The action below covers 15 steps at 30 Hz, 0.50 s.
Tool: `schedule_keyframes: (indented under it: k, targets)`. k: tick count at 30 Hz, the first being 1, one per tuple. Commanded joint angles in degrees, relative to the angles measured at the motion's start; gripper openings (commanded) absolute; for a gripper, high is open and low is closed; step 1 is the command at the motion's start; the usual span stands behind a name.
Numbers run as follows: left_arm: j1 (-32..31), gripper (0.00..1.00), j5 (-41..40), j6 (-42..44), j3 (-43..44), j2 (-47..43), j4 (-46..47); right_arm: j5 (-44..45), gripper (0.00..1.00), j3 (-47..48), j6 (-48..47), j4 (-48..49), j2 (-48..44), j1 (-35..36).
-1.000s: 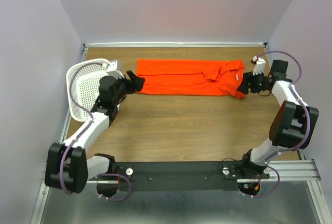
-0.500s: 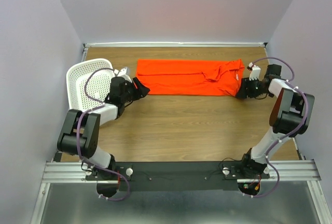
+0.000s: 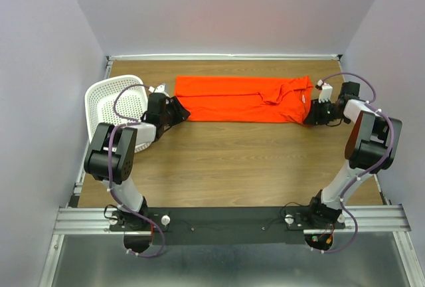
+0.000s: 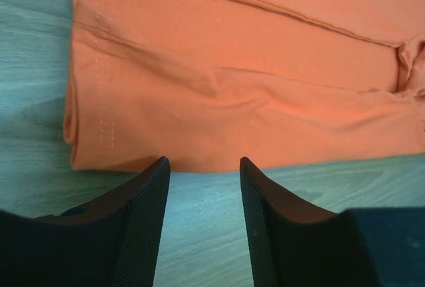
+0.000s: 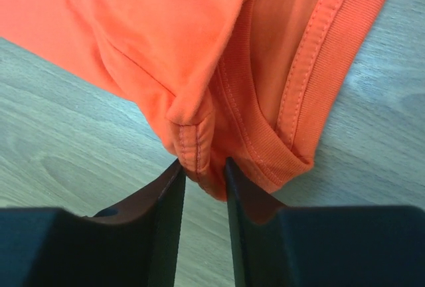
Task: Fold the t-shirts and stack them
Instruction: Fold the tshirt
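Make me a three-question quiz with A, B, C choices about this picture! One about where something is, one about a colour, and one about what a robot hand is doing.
1. Where is the basket?
A) at the left edge of the table
B) in the middle
C) at the right edge

2. What colour is the t-shirt?
A) blue
B) orange
C) green

3. The left gripper has its fingers:
A) apart, nothing between them
B) squeezing the basket
C) lifting the t-shirt

Answers:
1 A, the basket sits left of the t-shirt.
2 B, the cloth is bright orange.
3 A, the left wrist view shows only bare table between the fingers.
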Motion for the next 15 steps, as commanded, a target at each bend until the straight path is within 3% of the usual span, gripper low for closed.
schedule_keyframes:
  k: [1,5,15]
  targets:
    - [-0.1,0.53,-2.9,0.5,1.6,1.5,-1.4,-1.6,0.34,1.9,-1.0,-1.3,0.8,-0.3]
    - [-0.1,0.51,-2.8,-0.1,2.3,1.9,-2.4,-2.0,0.18,2.4,-0.8,-1.4,0.7,-0.7]
    - [-0.1,0.47,-2.4,-0.5,7.3,5.3,-8.9,-1.9,0.06,4.6,-0.2,-1.7,1.1,-2.2]
